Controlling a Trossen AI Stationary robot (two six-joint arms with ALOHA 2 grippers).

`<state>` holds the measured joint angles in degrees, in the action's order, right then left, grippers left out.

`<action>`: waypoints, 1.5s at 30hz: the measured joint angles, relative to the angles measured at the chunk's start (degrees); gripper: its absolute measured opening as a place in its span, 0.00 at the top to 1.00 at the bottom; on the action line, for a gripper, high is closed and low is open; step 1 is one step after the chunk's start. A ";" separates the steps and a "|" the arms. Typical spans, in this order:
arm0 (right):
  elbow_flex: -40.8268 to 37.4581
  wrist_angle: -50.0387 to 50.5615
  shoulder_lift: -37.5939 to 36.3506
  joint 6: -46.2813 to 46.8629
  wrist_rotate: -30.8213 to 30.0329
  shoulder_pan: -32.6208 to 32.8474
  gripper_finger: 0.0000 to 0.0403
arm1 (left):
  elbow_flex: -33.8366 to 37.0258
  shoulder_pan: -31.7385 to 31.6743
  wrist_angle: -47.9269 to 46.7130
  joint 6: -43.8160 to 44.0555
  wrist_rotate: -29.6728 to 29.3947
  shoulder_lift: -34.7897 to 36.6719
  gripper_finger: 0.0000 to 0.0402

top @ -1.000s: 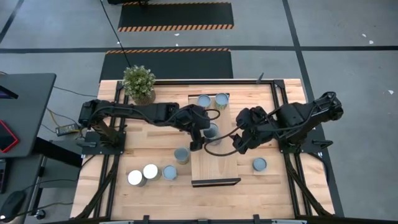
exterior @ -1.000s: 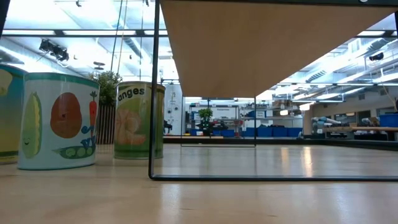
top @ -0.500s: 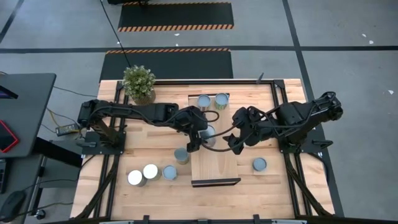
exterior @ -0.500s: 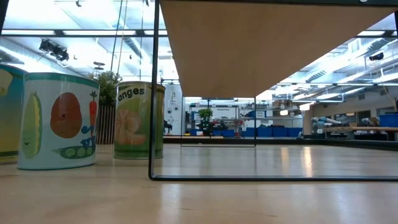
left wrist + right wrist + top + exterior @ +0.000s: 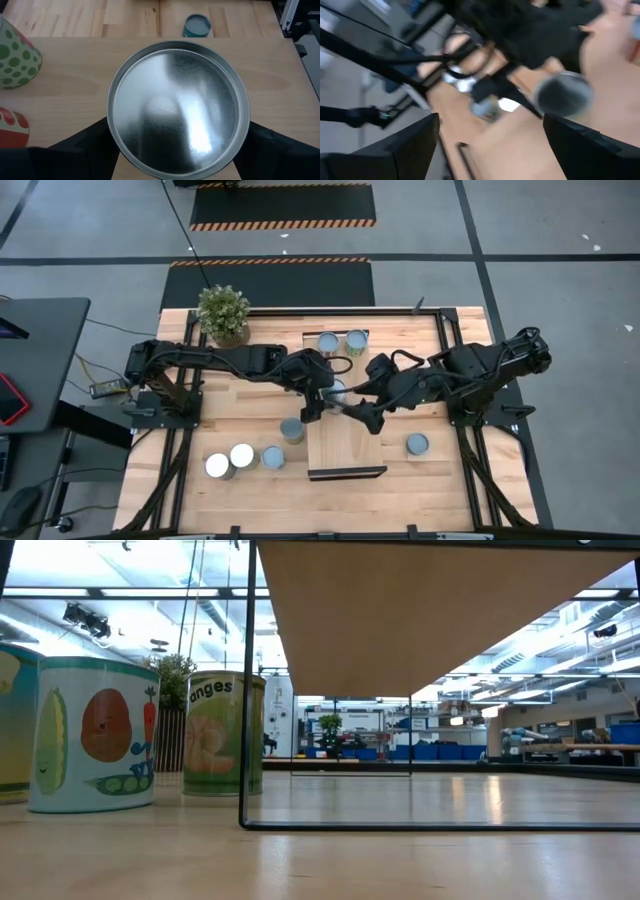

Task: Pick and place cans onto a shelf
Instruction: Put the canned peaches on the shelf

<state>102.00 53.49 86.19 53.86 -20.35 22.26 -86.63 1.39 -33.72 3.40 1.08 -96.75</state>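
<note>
The table (image 5: 220,405) carried the shelf (image 5: 345,455) down its middle, running from far to near. The left gripper (image 5: 325,393) was over the middle of the shelf with its jaws closed on the sides of a third can (image 5: 177,107); whether that can already rested on the board could not be told. The right gripper (image 5: 362,417) hung just beside it over the shelf, jaws wide and empty.

Two cans (image 5: 342,341) already stood side by side at the shelf's far end, so the job looked under halfway done. Five were left on the table: a trio of cans (image 5: 243,460) at the near left, a single can (image 5: 292,430) just left of the shelf, and a lone can (image 5: 417,445) to the shelf's right.
</note>
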 joint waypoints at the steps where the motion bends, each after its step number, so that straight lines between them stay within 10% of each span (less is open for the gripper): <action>1: 0.00 -1.60 0.00 -0.01 0.49 0.00 0.10 | 0.00 0.00 -0.02 0.12 0.00 0.00 0.21; 22: 0.01 -31.86 0.00 -0.01 1.09 0.00 0.10 | -0.04 -0.22 -0.63 5.81 1.73 0.00 0.21; 45: 0.04 -36.32 0.00 -0.01 1.04 0.00 0.10 | 0.07 -1.29 1.87 3.46 5.15 0.47 0.02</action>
<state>102.04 17.17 86.19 53.84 -19.31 22.26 -86.56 0.10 -31.85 6.87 6.23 -96.28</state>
